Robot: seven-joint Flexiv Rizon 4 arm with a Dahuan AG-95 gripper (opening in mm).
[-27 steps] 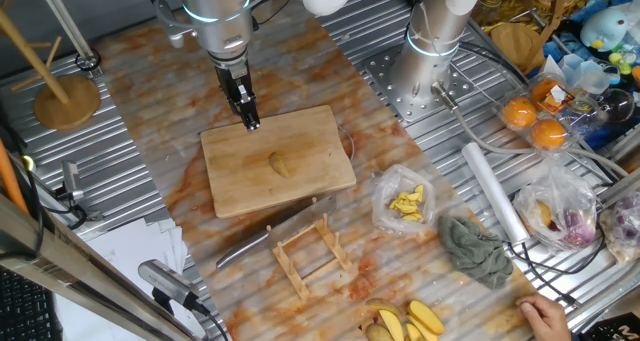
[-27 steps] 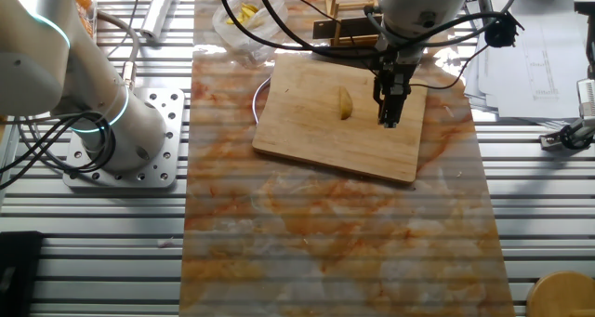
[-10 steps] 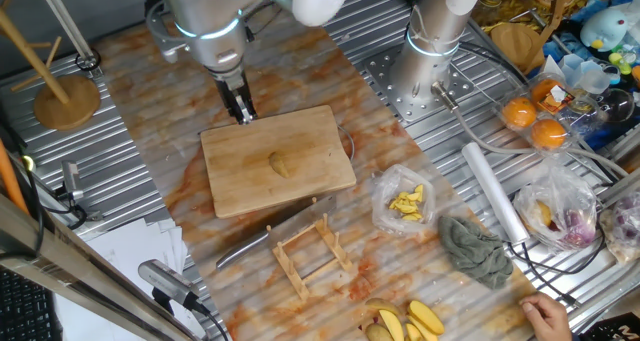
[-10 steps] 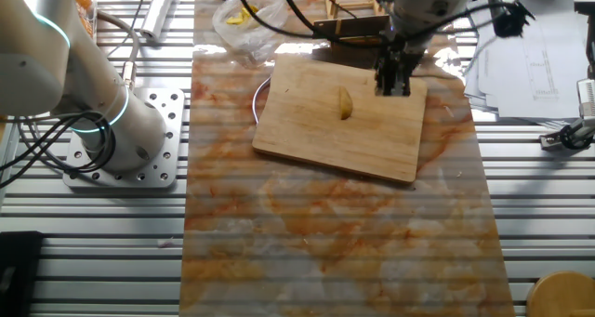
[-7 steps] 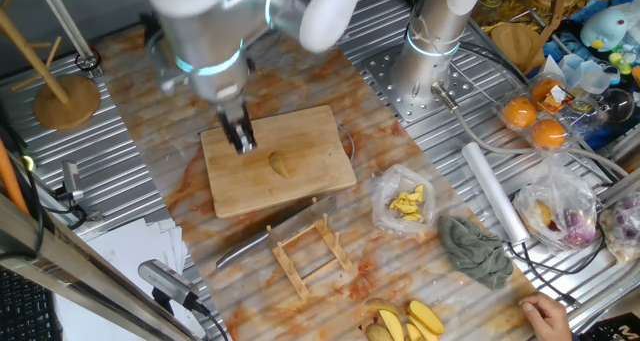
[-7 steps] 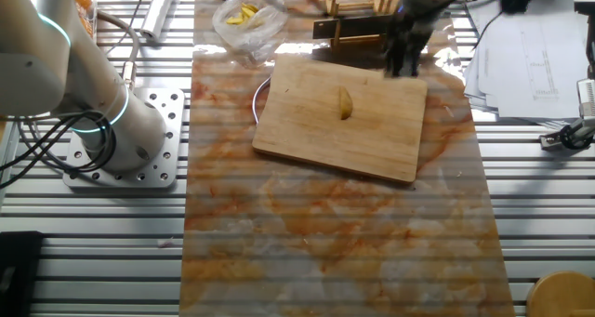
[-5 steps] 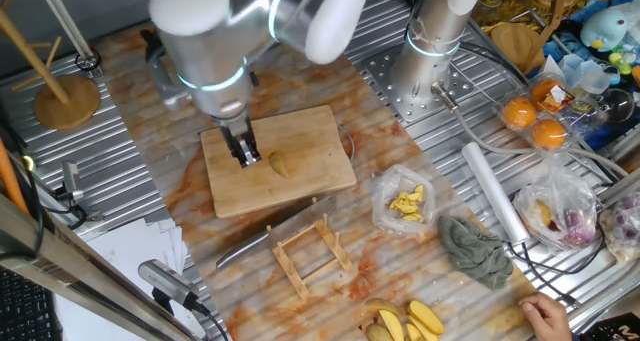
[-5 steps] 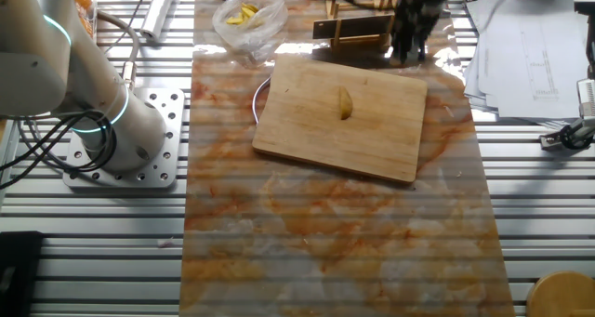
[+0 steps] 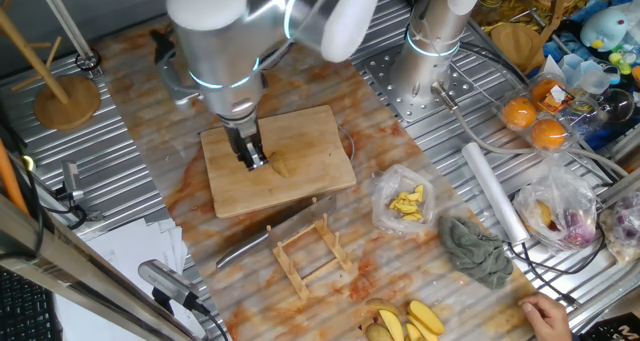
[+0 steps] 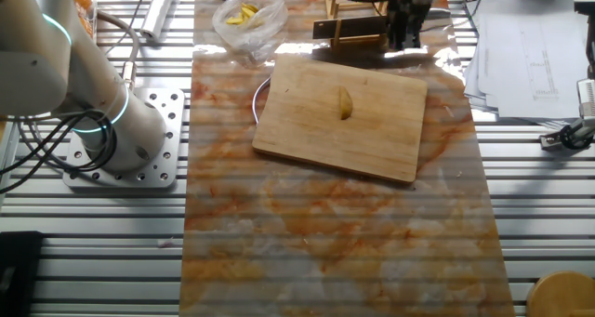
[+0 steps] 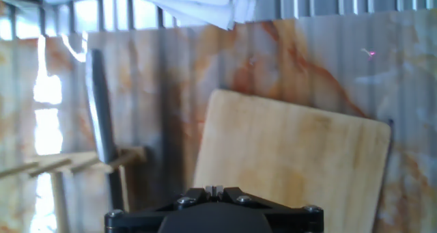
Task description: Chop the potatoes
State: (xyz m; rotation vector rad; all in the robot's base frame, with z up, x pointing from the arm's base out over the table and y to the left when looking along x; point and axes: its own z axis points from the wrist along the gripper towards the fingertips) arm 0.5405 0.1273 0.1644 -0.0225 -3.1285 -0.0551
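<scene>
One pale-yellow half-moon piece of potato [image 9: 281,164] lies at the middle of the bamboo cutting board [image 9: 315,131]. It also shows in the other fixed view [image 10: 345,103] on the board [image 10: 325,145]. My gripper [image 9: 251,158] hangs over the board just left of the potato, fingers together and empty. In the other fixed view the gripper [image 10: 406,31] is blurred, above the board's far edge by the rack. The hand view shows the fingertips' gripper [image 11: 214,189] shut, the bare board [image 11: 293,158] ahead, and no potato.
A knife [image 9: 250,243] stands in a wooden rack [image 9: 310,256], in front of the board; the knife also shows in the hand view [image 11: 101,117]. A clear bag of yellow pieces [image 9: 405,203], a grey cloth [image 9: 475,249] and yellow wedges [image 9: 405,323] lie to the right.
My gripper has moved from the board's far left corner across the board toward the rack side, ending close beside the potato. The potato has not moved.
</scene>
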